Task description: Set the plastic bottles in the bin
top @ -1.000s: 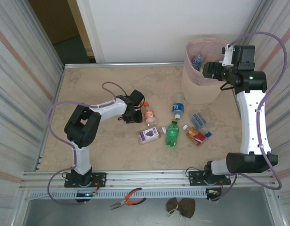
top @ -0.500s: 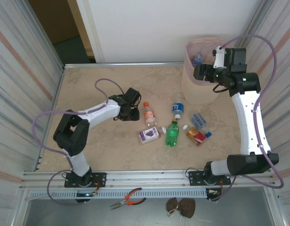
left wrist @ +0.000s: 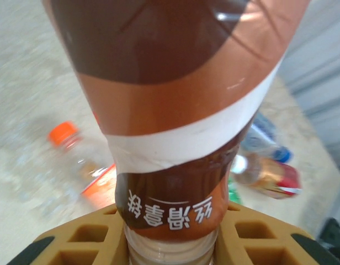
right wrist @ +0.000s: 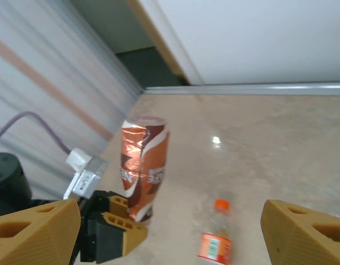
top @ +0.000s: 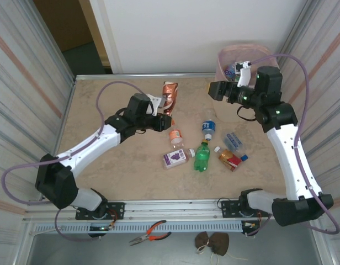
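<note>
**Beige worktop, brown bottle raised**

Marbled worktop point(top: 104, 99) lay below my left fingers point(top: 160, 107), clamped on a brown bottle point(top: 169, 95) by its neck, base up. I judged it was lifted clear for carrying to the bin point(top: 228, 55) at far right. My right fingers point(top: 215, 90) hung spread and empty near that bin. Other bottles point(top: 201, 156) lay loose between. My left wrist view showed the neck grip close up; the top view placed the bin.

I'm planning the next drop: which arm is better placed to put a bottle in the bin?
Right, probably. The left hand is shut on the brown bottle, held above the table, but far from the bin. The right hand sits nearer the bin and is open and empty, free to take the bottle.
</note>
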You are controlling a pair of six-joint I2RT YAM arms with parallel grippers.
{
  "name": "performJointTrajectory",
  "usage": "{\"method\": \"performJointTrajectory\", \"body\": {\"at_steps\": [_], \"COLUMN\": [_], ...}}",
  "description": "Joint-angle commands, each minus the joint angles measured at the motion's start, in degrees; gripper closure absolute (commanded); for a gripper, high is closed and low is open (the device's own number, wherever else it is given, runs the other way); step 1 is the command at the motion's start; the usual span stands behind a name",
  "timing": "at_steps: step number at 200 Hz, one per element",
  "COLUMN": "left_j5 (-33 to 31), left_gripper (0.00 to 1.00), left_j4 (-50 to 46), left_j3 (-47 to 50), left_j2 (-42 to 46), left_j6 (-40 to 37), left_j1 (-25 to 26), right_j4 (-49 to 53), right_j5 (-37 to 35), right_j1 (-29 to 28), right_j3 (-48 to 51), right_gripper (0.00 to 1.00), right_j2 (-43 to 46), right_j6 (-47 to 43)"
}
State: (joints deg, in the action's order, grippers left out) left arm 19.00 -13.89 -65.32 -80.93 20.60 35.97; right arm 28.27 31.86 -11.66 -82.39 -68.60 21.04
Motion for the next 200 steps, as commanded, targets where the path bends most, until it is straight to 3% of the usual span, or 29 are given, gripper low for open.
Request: {"method": "performJointTrajectory", "body": {"at_steps": [1,66,118,200], "left_j5": [12.6,32.1,35.5,35.3], "left_gripper": [0.68,0.69,0.7,0.72], "left_j4": [9.9,21.1,20.7,20.6], "left_j3": [1.5,1.3,-0.6,-1.3], "left_j2": [4.6,9.6,9.8,10.1], "left_j6": [-4.7,-6.6,-7.2,-8.4], "left_j1": [-0.3,0.3,1.0,3.0], "right_j4": [-10.4,-18.8,-23.1,-19.3], "right_j5": [7.9,16.4,19.7,15.9], "right_j1": [-2.0,-8.1,-13.8,-16.1], "right_j3": [1.5,0.7,-1.0,-4.1], "right_gripper": [0.15,0.11,0.1,0.28], "right_j2": [2.0,1.9,1.5,0.6], "right_j6": [3.2,1.8,-1.2,-3.1]}}
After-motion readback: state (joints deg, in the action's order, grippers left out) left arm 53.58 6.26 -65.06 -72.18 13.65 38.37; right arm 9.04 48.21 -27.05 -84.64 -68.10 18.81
